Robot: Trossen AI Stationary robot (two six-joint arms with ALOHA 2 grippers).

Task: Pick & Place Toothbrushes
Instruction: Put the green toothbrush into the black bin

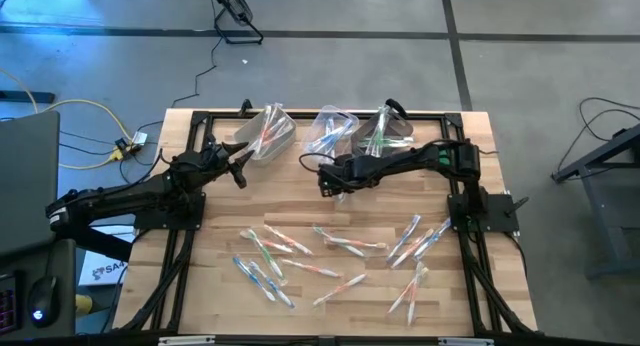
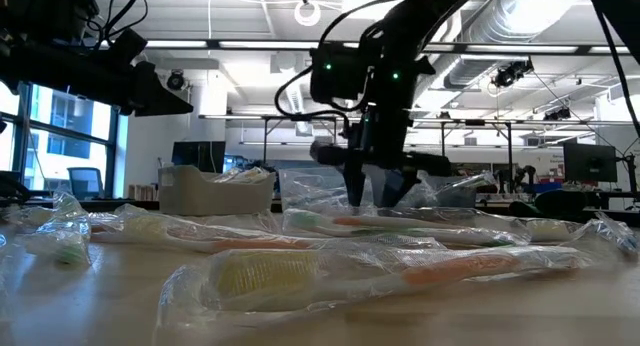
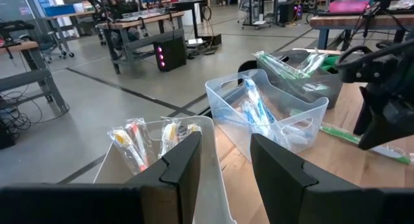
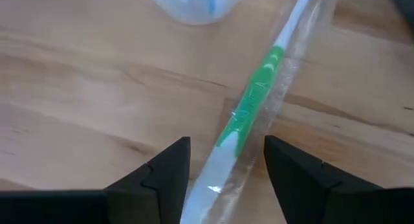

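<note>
The right gripper [image 4: 226, 160] stands open over a green-handled toothbrush [image 4: 255, 104] lying on the surface between its fingers; centre on the handle, descend, then close. The left gripper [image 3: 223, 160] waits open beside the bins.

Green-and-white toothbrush [image 4: 249, 114] in clear wrapper, frame centre.
Pale wood-grain table [image 4: 84, 88]; black fingers [image 4: 162, 169] at bottom.
</note>
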